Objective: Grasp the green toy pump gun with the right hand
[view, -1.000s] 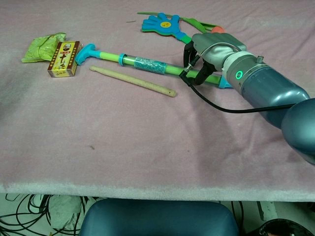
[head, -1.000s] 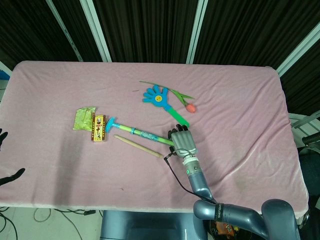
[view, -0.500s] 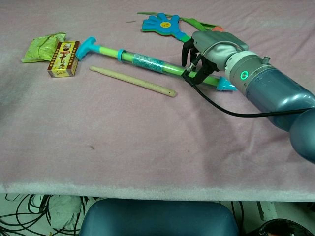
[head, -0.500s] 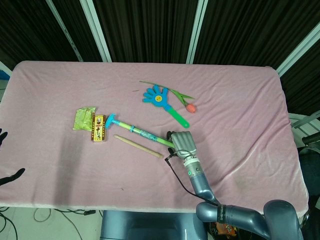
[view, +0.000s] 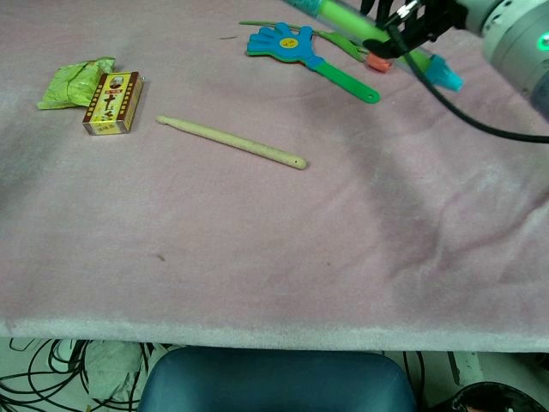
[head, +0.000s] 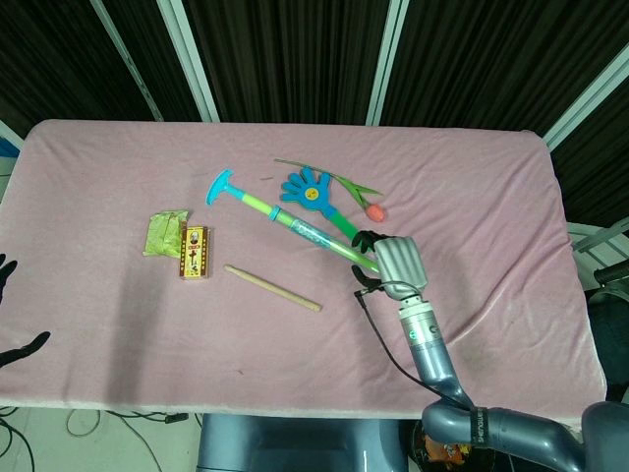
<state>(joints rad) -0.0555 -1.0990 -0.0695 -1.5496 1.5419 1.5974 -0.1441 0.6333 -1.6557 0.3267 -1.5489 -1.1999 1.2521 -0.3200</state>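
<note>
One second back the green toy pump gun [head: 290, 218] was flat on the pink surface [head: 491, 197], now the right robot hand [head: 393, 264] grips its near end and holds it lifted, angled toward frame centre, so the grasp looks basically done.

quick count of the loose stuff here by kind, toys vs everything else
toys: 3 – pump gun held by the right hand, hand clapper, tulip
sticks: 1 – wooden stick
boxes: 1 – small box
packets: 1 – green packet
total: 6
</note>
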